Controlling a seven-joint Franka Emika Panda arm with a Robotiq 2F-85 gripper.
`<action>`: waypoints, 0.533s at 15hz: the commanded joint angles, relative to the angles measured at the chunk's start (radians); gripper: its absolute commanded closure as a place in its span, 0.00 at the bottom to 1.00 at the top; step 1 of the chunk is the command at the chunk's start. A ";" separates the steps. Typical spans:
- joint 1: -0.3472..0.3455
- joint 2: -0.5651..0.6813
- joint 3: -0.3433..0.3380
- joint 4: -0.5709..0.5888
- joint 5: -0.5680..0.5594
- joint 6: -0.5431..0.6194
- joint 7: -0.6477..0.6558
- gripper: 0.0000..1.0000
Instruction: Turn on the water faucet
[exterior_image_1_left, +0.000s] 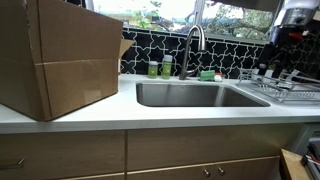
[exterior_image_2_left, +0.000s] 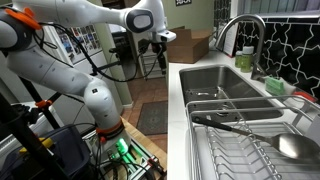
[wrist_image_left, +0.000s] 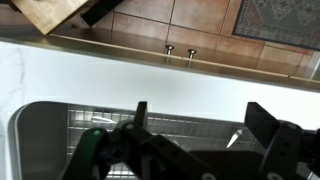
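Right now our gripper (wrist_image_left: 199, 115) hangs over the sink's front edge, jaws spread wide, gripping nothing. Farther off, well apart, the water faucet (exterior_image_1_left: 193, 45) stands behind the sink (exterior_image_1_left: 190, 95). A sloppy approach could clip the green bottles (exterior_image_1_left: 160, 68) beside it.

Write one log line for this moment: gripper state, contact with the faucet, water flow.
gripper: open, empty | water faucet: no contact, gripper apart from it | flow: none seen | task: not yet done
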 joint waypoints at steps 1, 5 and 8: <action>-0.075 0.159 -0.086 0.150 -0.104 0.000 -0.106 0.00; -0.096 0.308 -0.108 0.298 -0.207 0.093 -0.165 0.00; -0.090 0.273 -0.110 0.275 -0.186 0.095 -0.148 0.00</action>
